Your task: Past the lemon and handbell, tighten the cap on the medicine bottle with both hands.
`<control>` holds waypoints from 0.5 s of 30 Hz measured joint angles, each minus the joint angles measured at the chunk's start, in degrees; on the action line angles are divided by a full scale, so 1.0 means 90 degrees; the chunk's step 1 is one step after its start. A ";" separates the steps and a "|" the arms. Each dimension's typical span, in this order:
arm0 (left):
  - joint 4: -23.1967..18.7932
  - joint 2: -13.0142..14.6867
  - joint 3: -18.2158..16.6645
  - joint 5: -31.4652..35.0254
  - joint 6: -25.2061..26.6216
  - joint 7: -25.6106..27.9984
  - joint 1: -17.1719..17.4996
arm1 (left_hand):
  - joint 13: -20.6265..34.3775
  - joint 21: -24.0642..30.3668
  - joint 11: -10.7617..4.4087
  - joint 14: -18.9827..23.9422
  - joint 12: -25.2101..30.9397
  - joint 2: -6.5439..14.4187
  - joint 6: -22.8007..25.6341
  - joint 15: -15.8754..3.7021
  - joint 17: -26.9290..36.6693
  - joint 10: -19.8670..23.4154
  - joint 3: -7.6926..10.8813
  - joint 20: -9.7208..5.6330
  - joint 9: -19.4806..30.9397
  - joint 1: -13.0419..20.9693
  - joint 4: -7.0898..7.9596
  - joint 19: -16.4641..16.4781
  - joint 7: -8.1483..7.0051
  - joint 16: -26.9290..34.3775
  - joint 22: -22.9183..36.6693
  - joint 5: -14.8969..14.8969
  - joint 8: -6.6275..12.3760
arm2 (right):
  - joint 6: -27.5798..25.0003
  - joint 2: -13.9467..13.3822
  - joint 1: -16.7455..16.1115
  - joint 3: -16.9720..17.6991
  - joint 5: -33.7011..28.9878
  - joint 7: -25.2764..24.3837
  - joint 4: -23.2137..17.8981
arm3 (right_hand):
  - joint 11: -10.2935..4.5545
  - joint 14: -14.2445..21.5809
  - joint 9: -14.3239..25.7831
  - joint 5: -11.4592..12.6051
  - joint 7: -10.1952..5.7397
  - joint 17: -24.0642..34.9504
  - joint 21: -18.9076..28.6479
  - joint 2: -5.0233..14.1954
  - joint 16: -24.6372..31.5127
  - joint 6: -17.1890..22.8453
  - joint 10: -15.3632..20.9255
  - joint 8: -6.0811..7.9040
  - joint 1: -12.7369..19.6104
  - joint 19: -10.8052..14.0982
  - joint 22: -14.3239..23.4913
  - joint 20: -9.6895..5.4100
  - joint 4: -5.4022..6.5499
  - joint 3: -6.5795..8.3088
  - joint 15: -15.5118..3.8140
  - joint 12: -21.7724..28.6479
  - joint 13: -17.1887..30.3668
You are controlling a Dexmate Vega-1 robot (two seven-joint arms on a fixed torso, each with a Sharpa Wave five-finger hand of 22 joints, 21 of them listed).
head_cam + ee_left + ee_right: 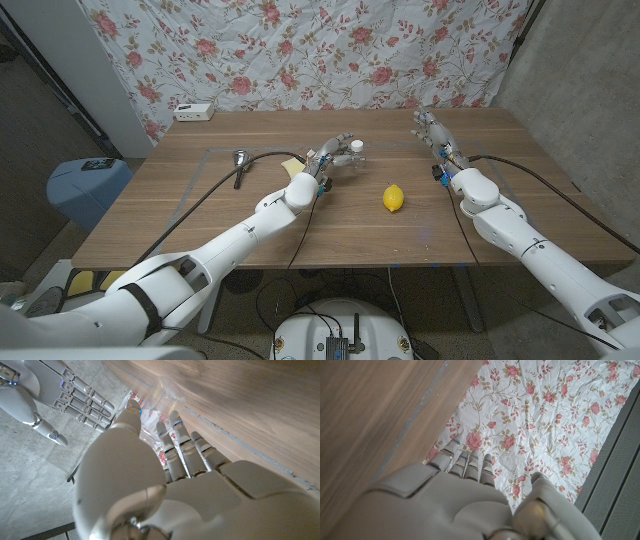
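The medicine bottle (355, 152), clear with a white cap, is upright at the far middle of the wooden table (200, 215). My left hand (332, 156) is right at it on its left, fingers curving toward it. In the left wrist view the bottle (162, 394) shows at the fingertips, and I cannot tell whether they touch it. My right hand (435, 134) hovers to the bottle's right, well apart from it, with fingers stretched out and nothing in it. In the left wrist view the right hand (65, 390) shows with straight fingers.
A yellow lemon (393, 198) lies in front of the bottle, between my arms. The handbell (239, 162) lies on its side at the far left, with a yellow pad (293, 165) near it. A white box (193, 112) sits at the back edge, below a floral cloth.
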 measured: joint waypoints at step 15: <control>0.0171 -0.0083 0.0017 -0.0072 -0.0365 -0.0098 -0.0045 | 0.0041 0.0173 0.0035 -0.0001 0.0028 -0.0027 0.0000 0.0001 -0.0005 0.0035 0.0116 0.0026 0.0000 -0.0028 -0.0116 0.0938 0.0000 0.0001 0.0009 -0.0005 0.0000 | -0.0410 -0.0290 -0.0004 -0.0073 -0.0459 -0.0155 -0.0549 | -0.0035 0.0000 0.0018 0.0050 0.0002 -0.0029 0.0000 -0.0029 0.0000 0.0000 0.0035 0.0000 0.0073 0.0000 0.0000 0.0000 -0.0078 0.0026 0.0000 0.0000 0.0000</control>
